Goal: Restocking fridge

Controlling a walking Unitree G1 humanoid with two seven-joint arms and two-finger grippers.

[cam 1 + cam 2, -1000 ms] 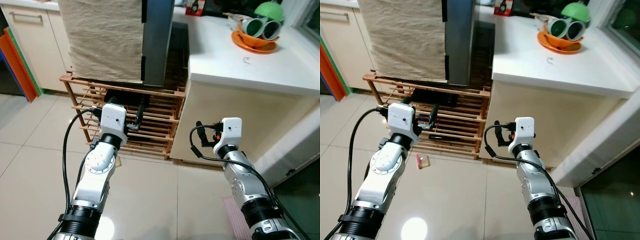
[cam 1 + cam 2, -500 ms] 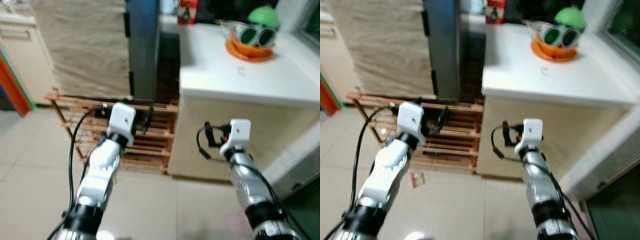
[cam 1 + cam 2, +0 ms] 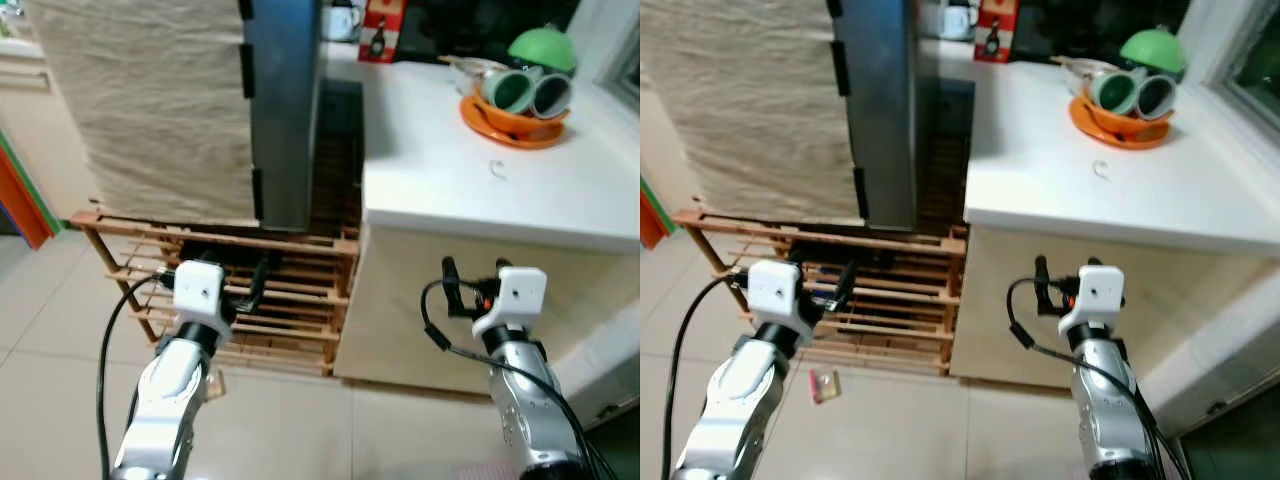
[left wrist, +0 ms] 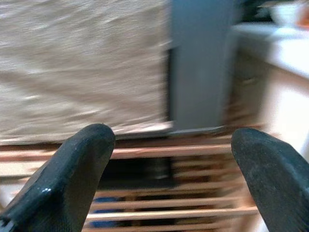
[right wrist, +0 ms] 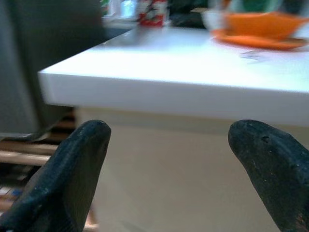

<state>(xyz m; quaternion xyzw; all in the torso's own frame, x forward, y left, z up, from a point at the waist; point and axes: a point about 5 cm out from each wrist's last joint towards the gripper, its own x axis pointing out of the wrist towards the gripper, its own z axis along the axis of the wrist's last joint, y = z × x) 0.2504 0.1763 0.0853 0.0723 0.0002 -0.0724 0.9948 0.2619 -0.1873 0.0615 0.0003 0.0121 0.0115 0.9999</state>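
Kitchen floor, fridge (image 3: 285,110) cloth-draped, standing on wooden rack (image 3: 290,300). Left gripper (image 4: 169,179) before rack and right gripper (image 5: 169,169) before counter, spread, empty, low. Judgement: approach fridge squarely before reaching.

Your left tool (image 4: 169,169) and right tool (image 5: 169,164) are both raised forward, fingers spread wide, seemingly holding nothing, though the views are blurred.

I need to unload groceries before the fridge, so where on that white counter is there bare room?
The white counter is bare along its near edge and left side, from the grey fridge across to the small hook. The far right is crowded by the orange dish of green bowls; the red carton takes the back.
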